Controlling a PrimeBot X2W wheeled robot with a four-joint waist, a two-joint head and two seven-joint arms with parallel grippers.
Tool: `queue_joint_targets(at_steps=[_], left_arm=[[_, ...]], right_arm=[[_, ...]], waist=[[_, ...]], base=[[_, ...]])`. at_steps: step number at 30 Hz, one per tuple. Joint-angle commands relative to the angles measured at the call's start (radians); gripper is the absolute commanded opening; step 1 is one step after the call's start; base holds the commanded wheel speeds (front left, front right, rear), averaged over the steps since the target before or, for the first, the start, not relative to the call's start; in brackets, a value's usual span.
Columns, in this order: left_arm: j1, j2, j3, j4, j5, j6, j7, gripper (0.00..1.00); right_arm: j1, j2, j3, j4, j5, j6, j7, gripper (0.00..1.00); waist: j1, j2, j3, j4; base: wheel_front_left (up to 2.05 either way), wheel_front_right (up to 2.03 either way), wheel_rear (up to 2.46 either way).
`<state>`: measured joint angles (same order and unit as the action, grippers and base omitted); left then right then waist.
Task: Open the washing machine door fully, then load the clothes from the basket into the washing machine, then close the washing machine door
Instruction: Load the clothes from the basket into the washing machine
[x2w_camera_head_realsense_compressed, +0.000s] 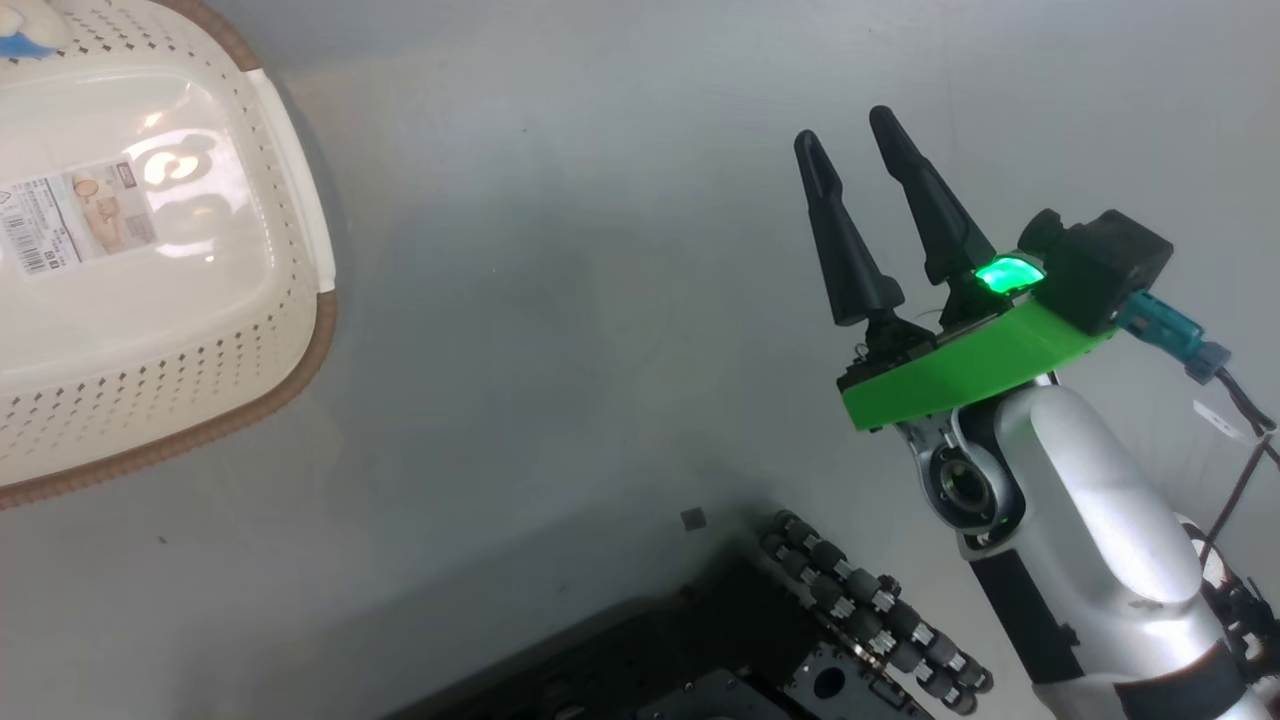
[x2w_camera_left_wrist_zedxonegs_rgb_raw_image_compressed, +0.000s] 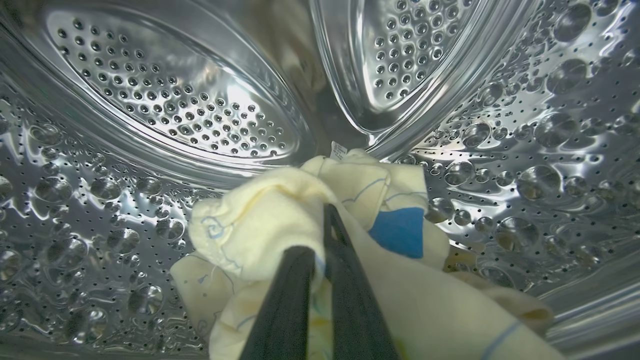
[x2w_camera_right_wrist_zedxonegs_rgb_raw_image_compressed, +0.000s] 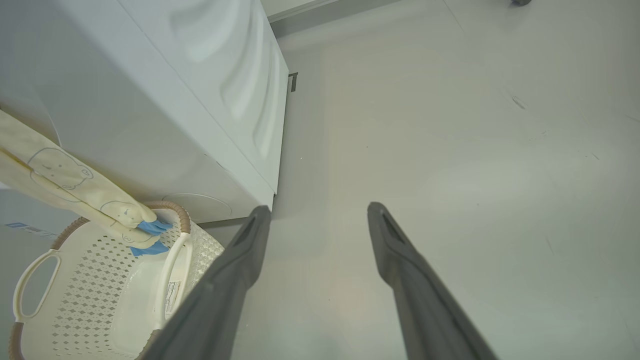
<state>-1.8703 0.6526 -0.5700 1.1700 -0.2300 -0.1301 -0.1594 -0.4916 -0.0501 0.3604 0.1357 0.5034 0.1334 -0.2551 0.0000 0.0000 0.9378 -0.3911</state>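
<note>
**Loading in hand: risk of cloth left trailing outside the drum**

The left hand (x2w_camera_left_wrist_zedxonegs_rgb_raw_image_compressed: 316, 231) is inside the steel drum (x2w_camera_left_wrist_zedxonegs_rgb_raw_image_compressed: 150, 100), fingers pinched narrow on a pale yellow garment (x2w_camera_left_wrist_zedxonegs_rgb_raw_image_compressed: 260, 210) bunched around its fingertips. The right hand (x2w_camera_head_realsense_compressed: 846, 128) is spread wide and holds nothing, well apart from the basket (x2w_camera_head_realsense_compressed: 322, 330). To that hand's left, a bear-print strip of cloth (x2w_camera_right_wrist_zedxonegs_rgb_raw_image_compressed: 65, 175) slants past the washing machine (x2w_camera_right_wrist_zedxonegs_rgb_raw_image_compressed: 150, 75) down to the basket rim. Whether it belongs to the held garment cannot be told. If so, a release may leave a tail outside for the door to trap. Cloth may also snag on the withdrawing fingers.
</note>
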Motion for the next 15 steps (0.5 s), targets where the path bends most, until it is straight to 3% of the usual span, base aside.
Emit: queue_joint_targets(at_steps=[1,2,15], left_arm=[[-0.039,0.024,-0.002,-0.015,-0.003,0.0,-0.006,0.7],[-0.042,0.02,-0.006,-0.008,-0.006,0.0,-0.006,1.0],[0.077,0.0,-0.045,0.031,-0.11,0.0,-0.076,1.0]], right_arm=[[0.022,0.0,0.008,-0.02,0.008,-0.003,-0.007,1.0],[0.021,0.0,0.008,-0.019,0.007,-0.003,-0.007,1.0],[0.025,0.0,-0.032,0.003,-0.036,-0.003,-0.007,1.0]], waist=[[0.0,0.0,-0.002,0.003],[0.0,0.0,-0.004,0.004],[0.0,0.0,-0.114,0.045]], base=[[0.0,0.0,0.0],[0.0,0.0,0.0],[0.0,0.0,0.0]])
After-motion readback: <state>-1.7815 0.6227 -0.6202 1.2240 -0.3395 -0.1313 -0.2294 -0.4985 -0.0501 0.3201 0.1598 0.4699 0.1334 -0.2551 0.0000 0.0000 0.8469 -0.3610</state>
